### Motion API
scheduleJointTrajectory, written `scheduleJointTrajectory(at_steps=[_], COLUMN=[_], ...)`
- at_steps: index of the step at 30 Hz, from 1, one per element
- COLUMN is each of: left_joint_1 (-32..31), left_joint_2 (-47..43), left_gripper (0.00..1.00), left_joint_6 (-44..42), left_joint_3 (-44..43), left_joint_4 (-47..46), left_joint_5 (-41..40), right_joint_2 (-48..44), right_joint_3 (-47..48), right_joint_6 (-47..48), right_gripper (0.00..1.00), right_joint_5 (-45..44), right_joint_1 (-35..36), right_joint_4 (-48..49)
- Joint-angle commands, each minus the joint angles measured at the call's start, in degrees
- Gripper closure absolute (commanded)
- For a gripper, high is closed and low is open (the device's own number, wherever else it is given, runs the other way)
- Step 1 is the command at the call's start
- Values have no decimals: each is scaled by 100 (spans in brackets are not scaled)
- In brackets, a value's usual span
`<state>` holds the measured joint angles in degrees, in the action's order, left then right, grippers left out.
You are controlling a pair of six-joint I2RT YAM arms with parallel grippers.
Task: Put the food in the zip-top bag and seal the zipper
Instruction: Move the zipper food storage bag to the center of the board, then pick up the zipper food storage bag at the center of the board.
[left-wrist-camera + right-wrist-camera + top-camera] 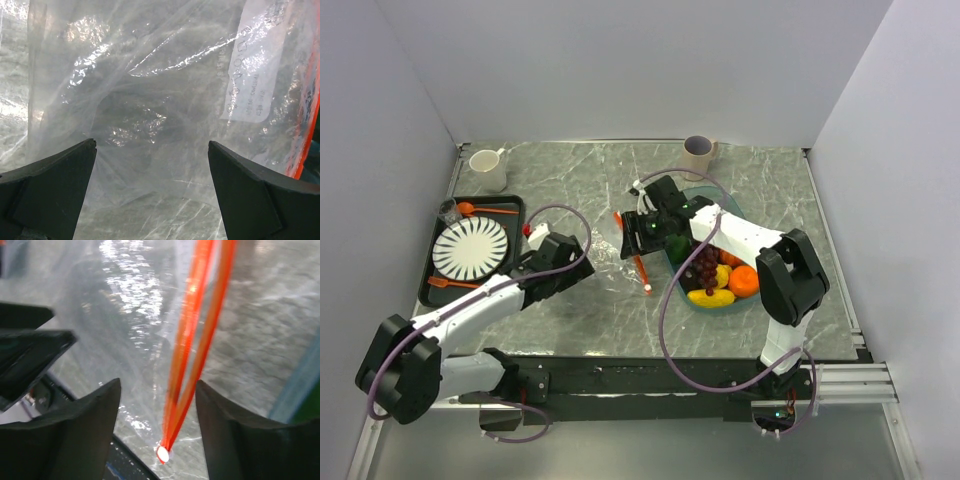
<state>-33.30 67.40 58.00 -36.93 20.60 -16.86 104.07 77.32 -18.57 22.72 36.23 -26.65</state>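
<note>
The clear bag (150,75) lies flat on the worktop (580,170) between the arms, with its orange zipper (192,340) on the side nearest the teal bowl (718,306). The left tool (152,145) stands wide open at the bag's edge, holding nothing. The right tool (157,385) straddles the zipper, with a gap on each side. The toy fruit (715,275) sits in the bowl.
</note>
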Motion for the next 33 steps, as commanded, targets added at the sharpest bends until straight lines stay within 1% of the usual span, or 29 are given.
scheduleJointTrajectory(at_steps=[1, 2, 6, 7, 10, 12, 15, 16, 18, 19, 20, 21, 22, 23, 26, 29, 30, 31, 33], left_joint_1=[34, 43, 43, 51, 95, 87, 87, 87, 69, 60, 52, -53, -115, -176, -440, -695, -817, -879, -1081], left_joint_2=[89, 98, 81, 63, 2, -16, 10, 45, 203, 282, 466, 563, 669, 878, 1309, 1713, 1811, 1908, 2207], left_gripper=[1, 1, 1, 1, 1, 1, 1, 1, 1, 1, 1, 1, 1, 1, 1, 1, 1, 1, 1], left_joint_6=[-254, -271, -386, -412, -456, -535, -666, -693, -807, -825, -825, -834, -860, -947, -1079, -1159, -1177, -1220, -1229], left_joint_3=[-332, -367, -543, -552, -614, -675, -938, -1026, -1369, -1509, -1876, -2071, -2256, -2597, -3160, -3549, -3645, -3811, -3979], left_joint_4=[-3, 31, 119, 120, 93, 58, 172, 242, 356, 435, 567, 864, 962, 1068, 1323, 1525, 1596, 1701, 1807], left_joint_5=[-124, -150, -221, -238, -142, -98, -124, -176, -221, -238, -343, -440, -510, -572, -704, -748, -766, -748, -835], right_joint_2=[-63, -45, -80, -71, -132, -141, -474, -806, -1177, -1579, -1766, -1924, -2239, -2373, -2848, -3155, -3313, -3401, -3664], right_joint_3=[11, 3, -121, -129, -226, -235, -366, -445, -691, -779, -902, -964, -1034, -1191, -1535, -1755, -1808, -1965, -2106], right_joint_6=[64, 72, 64, 46, 2, -24, -164, -243, -550, -638, -857, -955, -1034, -1209, -1456, -1614, -1658, -1685, -1685], right_gripper=[39, 50, 57, 63, 69, 70, 70, 70, 69, 69, 68, 68, 67, 66, 64, 65, 66, 66, 66], right_joint_5=[724, 760, 1128, 1208, 1436, 1402, 701, 316, -256, -651, -1403, -1750, -1971, -2417, -2728, -2755, -2729, -2668, -2388], right_joint_1=[77, 86, 113, 113, 121, 121, 86, 69, 16, 7, -2, -28, -45, -63, -238, -537, -625, -869, -1108], right_joint_4=[231, 222, 371, 398, 555, 504, 459, 520, 670, 705, 645, 618, 626, 644, 767, 750, 741, 767, 855])
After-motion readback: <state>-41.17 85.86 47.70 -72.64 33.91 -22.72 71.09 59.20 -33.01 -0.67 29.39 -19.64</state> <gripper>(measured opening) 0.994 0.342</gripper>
